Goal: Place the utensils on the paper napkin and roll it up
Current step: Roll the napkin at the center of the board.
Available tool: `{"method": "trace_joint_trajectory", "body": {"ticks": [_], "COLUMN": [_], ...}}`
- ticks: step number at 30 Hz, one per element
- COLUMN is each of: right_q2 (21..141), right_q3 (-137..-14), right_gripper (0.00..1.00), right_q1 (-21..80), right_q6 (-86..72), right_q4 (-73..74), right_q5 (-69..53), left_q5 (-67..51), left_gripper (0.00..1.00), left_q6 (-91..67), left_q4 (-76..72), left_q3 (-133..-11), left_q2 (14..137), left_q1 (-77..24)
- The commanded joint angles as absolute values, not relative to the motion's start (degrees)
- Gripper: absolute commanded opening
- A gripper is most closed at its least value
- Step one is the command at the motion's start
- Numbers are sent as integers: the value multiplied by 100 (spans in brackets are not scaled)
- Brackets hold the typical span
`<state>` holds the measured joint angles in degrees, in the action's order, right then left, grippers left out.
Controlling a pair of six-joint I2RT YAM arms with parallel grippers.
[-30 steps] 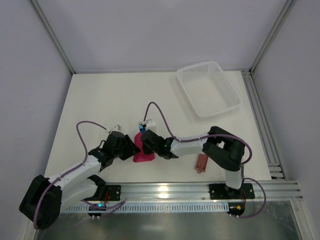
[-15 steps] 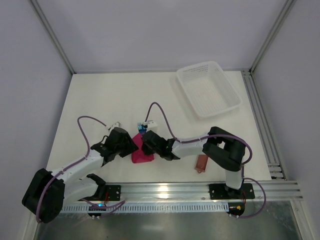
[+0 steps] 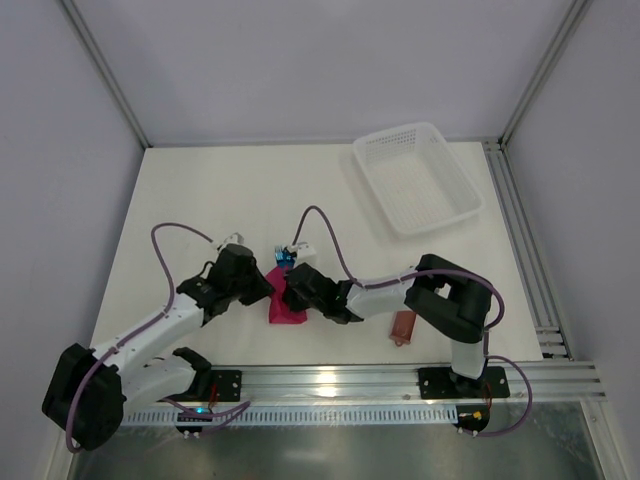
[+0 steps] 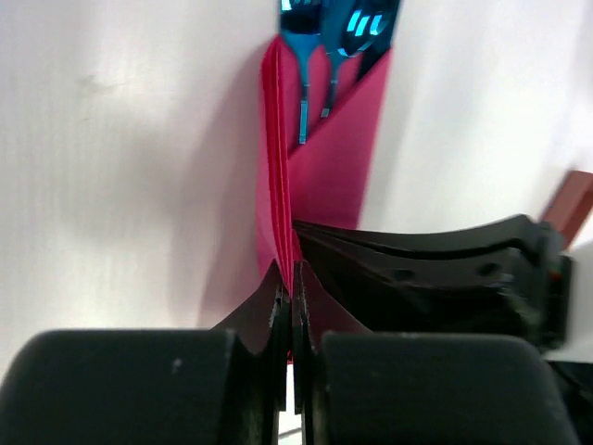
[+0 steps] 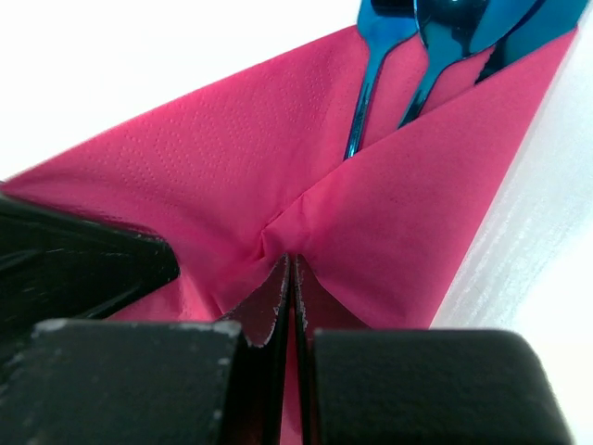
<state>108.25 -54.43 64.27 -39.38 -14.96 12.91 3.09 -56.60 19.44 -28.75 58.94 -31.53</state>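
The magenta paper napkin (image 3: 285,310) lies folded up around the blue utensils (image 3: 283,257), whose heads stick out of its far end. In the left wrist view, my left gripper (image 4: 288,271) is shut on the napkin's (image 4: 324,167) upright left fold, and the fork and spoon (image 4: 326,37) lie beyond it. In the right wrist view, my right gripper (image 5: 290,263) is shut on a pinch of the napkin (image 5: 222,176) just below the utensil handles (image 5: 398,65). From above, the left gripper (image 3: 262,290) and right gripper (image 3: 291,293) flank the napkin closely.
A white mesh basket (image 3: 417,178) stands at the back right. A reddish-brown oblong sleeve (image 3: 403,327) lies near the front rail, on the near side of the right forearm. The metal rail (image 3: 400,380) runs along the near edge.
My left gripper has risen a little at the napkin's left side and shut on its raised fold. The right gripper has stayed shut on the napkin, shifting slightly.
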Motion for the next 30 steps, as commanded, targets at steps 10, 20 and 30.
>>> {"method": "trace_joint_trajectory", "body": {"ticks": [10, 20, 30], "right_q2": [10811, 10644, 10117], "right_q3": [-4659, -4333, -4087], "right_gripper": [4, 4, 4], "right_q1": [6460, 6434, 6434], "right_q6": [-3902, -3964, -3929], "right_q4": [-2214, -2750, -2672], "right_q5": [958, 817, 1019], "left_q5": [-465, -448, -501], "left_gripper": [0, 3, 5], "left_q6": [-6082, -5986, -5661], "left_q4": [1670, 1731, 1793], "left_q3": [-3735, -4060, -4447], "left_q2": [6511, 7092, 7646], "left_q1": [-3155, -3146, -3147]}}
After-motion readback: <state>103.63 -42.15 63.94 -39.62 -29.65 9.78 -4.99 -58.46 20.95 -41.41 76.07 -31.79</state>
